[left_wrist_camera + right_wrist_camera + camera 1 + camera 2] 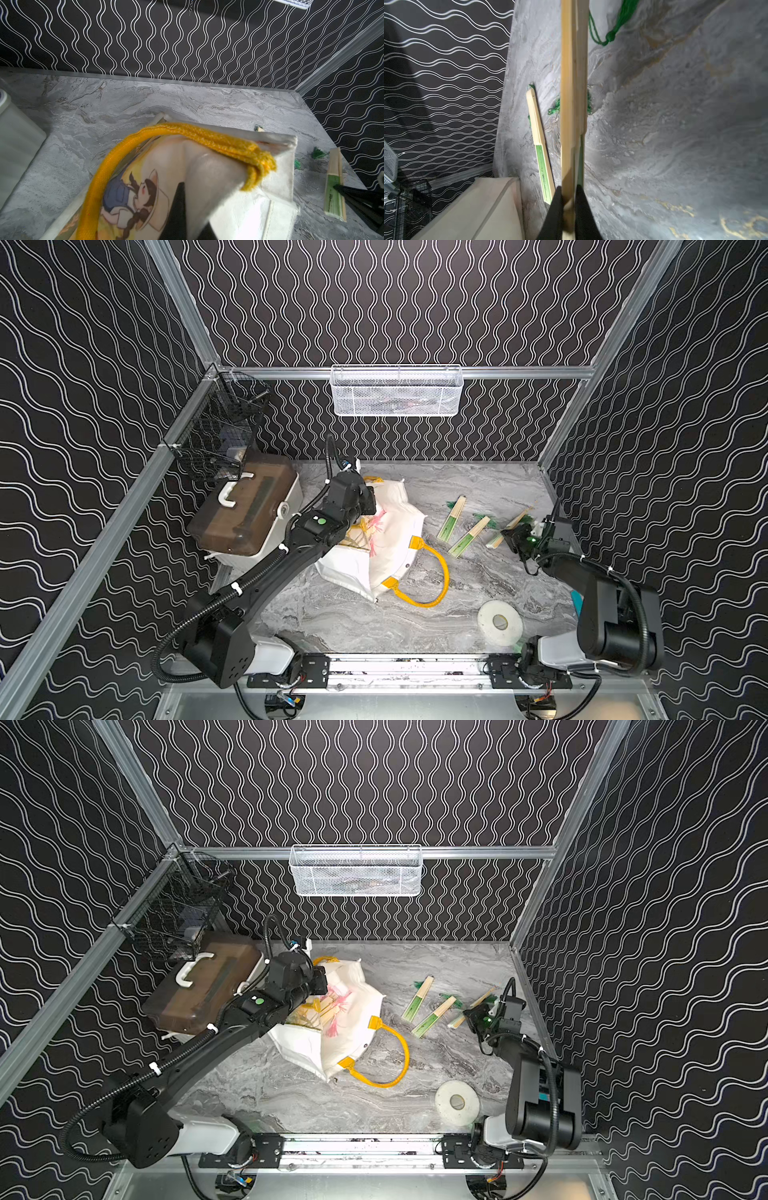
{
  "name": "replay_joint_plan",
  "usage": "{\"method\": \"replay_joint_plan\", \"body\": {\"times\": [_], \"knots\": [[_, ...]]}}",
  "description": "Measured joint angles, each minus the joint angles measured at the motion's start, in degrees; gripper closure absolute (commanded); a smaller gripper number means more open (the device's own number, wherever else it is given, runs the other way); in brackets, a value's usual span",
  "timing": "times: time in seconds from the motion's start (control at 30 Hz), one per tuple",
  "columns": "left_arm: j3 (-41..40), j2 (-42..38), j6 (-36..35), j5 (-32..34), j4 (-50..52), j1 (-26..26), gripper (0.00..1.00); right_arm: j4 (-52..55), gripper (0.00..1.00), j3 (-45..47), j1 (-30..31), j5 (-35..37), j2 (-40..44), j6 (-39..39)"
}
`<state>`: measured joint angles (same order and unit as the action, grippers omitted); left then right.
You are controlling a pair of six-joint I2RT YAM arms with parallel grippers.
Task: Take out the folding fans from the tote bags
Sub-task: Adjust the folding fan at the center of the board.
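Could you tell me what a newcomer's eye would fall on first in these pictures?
The white tote bag with yellow handles stands out mid-table, its rim pinched by the left gripper, pink tassels showing at its mouth. Beside it, two green folding fans lie on the marble table, and the right gripper clamps a third fan.

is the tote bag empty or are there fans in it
Not empty: the tote bag shows bamboo fans with pink tassels in its mouth.
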<state>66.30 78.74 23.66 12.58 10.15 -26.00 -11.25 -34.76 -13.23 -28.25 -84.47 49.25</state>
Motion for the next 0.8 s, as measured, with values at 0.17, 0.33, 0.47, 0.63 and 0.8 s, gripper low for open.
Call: {"method": "replay_joint_plan", "body": {"times": [0.17,0.33,0.47,0.63,0.8], "knots": [[0.0,0.0,0.0,-0.3,0.0,0.1,1.0,-1.5,0.89,1.1,0.1,-3.3,-2.4,0.9],[0.1,0.3,0.2,-0.4,-0.1,0.1,1.0,-1.1,0.89,1.0,1.1,-6.0,-4.4,0.6],[0.1,0.3,0.2,-0.4,-0.2,0.1,1.0,0.4,0.88,-0.3,2.8,-7.3,-6.9,-0.7],[0.1,0.3,0.2,-0.4,-0.2,0.1,1.0,0.5,0.88,-1.0,4.5,-8.2,-9.8,-1.9],[0.1,0.3,0.2,-0.4,-0.2,0.1,1.0,0.6,0.88,-3.0,4.9,-9.7,-13.1,-2.2]]}}
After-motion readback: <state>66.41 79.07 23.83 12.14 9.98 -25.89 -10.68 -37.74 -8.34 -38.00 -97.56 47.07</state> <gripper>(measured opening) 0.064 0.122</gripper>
